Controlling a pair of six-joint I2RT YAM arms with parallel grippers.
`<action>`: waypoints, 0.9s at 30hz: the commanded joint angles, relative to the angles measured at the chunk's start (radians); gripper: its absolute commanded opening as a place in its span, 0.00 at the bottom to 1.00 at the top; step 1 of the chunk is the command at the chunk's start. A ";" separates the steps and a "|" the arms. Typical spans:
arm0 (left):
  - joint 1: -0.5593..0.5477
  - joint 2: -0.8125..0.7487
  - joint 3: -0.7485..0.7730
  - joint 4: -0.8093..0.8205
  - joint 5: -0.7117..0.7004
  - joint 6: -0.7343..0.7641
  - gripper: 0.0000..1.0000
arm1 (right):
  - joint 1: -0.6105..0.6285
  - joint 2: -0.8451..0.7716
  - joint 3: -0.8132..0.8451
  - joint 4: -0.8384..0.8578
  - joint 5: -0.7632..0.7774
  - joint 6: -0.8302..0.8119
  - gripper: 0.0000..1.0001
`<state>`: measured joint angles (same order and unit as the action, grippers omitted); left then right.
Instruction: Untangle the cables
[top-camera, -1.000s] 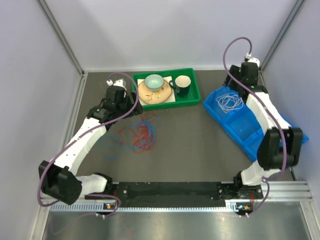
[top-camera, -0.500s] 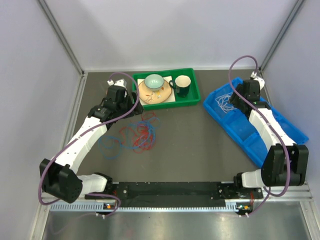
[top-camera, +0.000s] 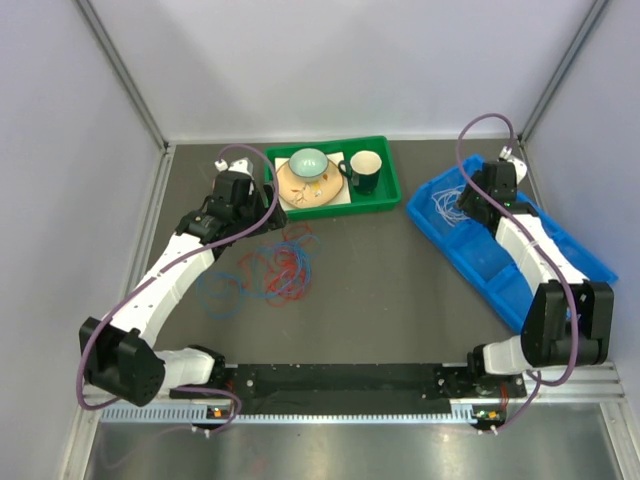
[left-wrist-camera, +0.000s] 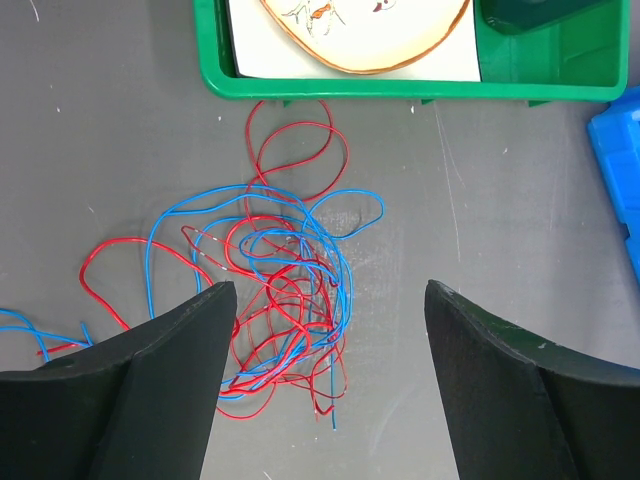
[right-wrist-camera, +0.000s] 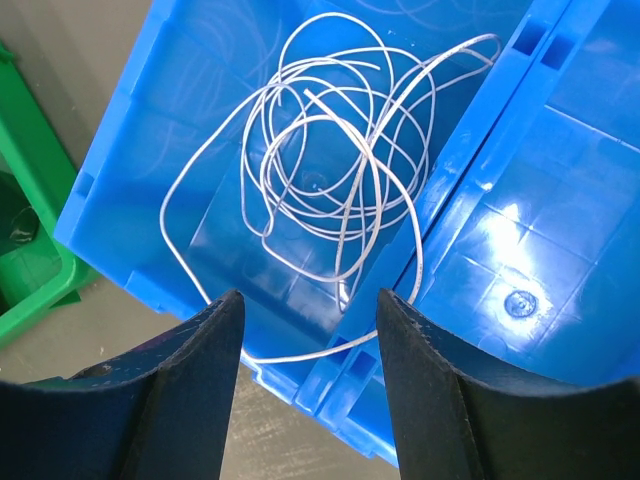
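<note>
Left wrist view shows the red cable (left-wrist-camera: 285, 300) and blue cable (left-wrist-camera: 262, 188) tangled at frame centre, between the tips of the wide-open, empty left claw (left-wrist-camera: 330, 292).

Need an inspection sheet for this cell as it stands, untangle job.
Surface: dark grey tabletop, scuffed.
Job's things: thin red wire and thin blue wire tangled together on it; thin white wire coiled alone in the blue plastic bin's end compartment.
Clutter: green plastic tray holding a tan plate, pale green bowl, dark green mug.
Grippers: left gripper open above the tangle; right gripper open above the white wire; neither holds anything.
Cables: purple hose looping along each arm.
Surroundings: pale walls, aluminium frame posts.
</note>
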<state>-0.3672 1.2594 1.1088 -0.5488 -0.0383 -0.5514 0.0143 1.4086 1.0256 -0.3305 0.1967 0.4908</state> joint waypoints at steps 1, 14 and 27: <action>0.005 -0.017 0.019 0.032 0.003 0.002 0.81 | -0.010 0.013 0.016 0.027 0.006 0.011 0.55; 0.005 -0.028 0.014 0.029 -0.003 0.002 0.81 | -0.010 -0.035 0.034 0.038 0.027 0.008 0.56; 0.005 -0.026 0.013 0.033 0.005 -0.001 0.81 | -0.066 -0.051 -0.027 0.057 0.006 0.014 0.58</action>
<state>-0.3672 1.2591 1.1088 -0.5491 -0.0383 -0.5518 -0.0490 1.3735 1.0168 -0.3141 0.2226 0.4923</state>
